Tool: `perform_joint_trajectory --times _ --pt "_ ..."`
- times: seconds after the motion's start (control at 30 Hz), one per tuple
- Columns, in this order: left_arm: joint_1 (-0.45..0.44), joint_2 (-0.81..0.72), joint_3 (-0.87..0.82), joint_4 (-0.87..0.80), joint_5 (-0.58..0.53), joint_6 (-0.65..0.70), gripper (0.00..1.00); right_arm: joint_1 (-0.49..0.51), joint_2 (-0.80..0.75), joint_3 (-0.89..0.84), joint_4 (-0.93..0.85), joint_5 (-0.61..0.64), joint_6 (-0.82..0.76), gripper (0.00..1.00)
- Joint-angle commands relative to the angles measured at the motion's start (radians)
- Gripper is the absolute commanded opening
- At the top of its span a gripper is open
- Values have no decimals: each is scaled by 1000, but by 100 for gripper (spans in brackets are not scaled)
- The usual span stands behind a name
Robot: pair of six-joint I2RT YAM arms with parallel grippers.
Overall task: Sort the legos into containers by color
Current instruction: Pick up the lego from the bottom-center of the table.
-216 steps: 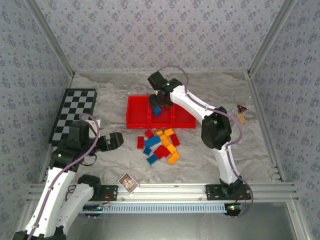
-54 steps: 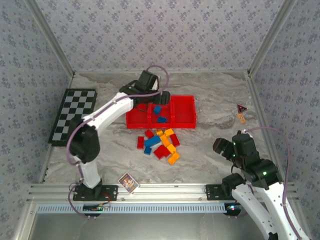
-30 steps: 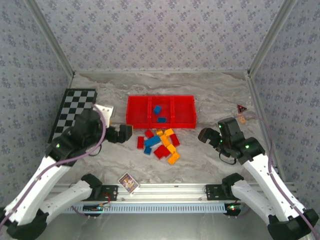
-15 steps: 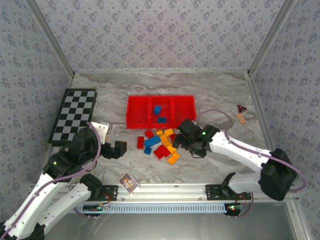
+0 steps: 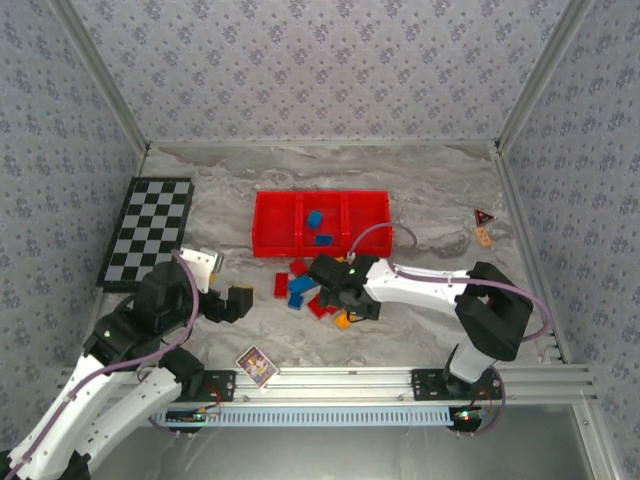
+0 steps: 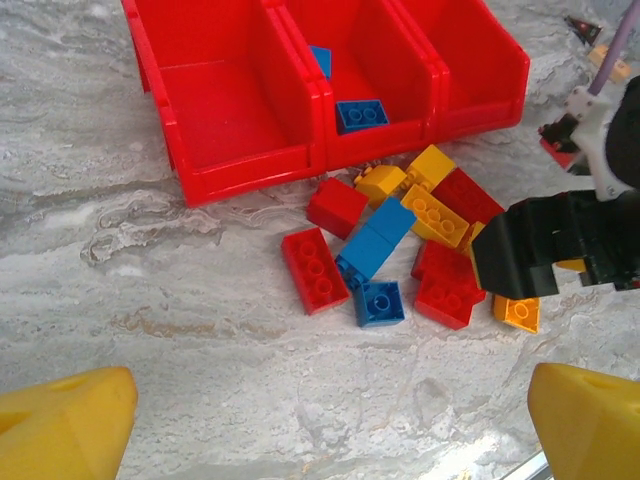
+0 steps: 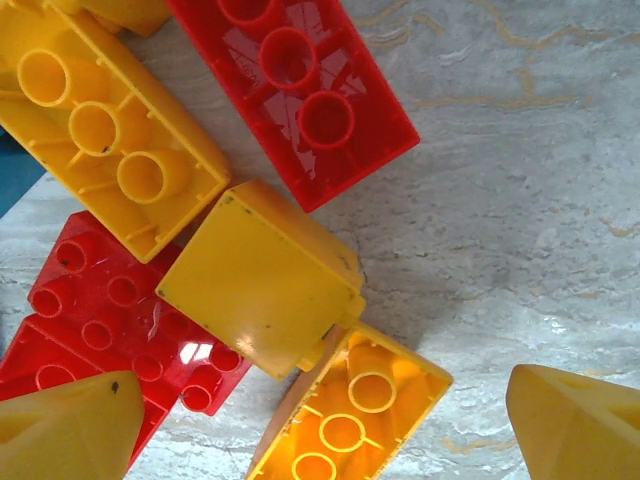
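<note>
The red tray (image 5: 272, 245) lies at mid table; its middle compartment holds two blue bricks (image 5: 319, 229), also visible in the left wrist view (image 6: 360, 114). A pile of red, blue and orange-yellow legos (image 5: 303, 283) sits just in front of it. My right gripper (image 5: 349, 308) is down over the pile's right side and open. Its fingers (image 7: 70, 430) straddle an upside-down orange-yellow brick (image 7: 350, 420) next to a yellow block (image 7: 260, 285). My left gripper (image 5: 238, 301) is open and empty, left of the pile, looking at a red brick (image 6: 315, 268) and a blue one (image 6: 381, 302).
A black-and-white checkered board (image 5: 148, 232) lies at the far left. A small picture card (image 5: 257, 364) rests near the front rail. A small red triangle piece (image 5: 483, 218) sits at the right. The right arm's black gripper body (image 6: 540, 255) crosses the pile's right side.
My right arm has swung left from the right side and lowered its gripper onto the pile. My left arm has drawn back from the tray to the near left.
</note>
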Motion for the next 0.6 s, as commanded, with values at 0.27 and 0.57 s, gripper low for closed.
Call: perform_joint_trajectory --times 0.27,0.57 --pt "-6 -12 -3 23 12 22 100 38 23 -3 -54 50 58 85" --pt "-6 11 -2 21 7 22 100 58 40 -27 -44 51 42 77"
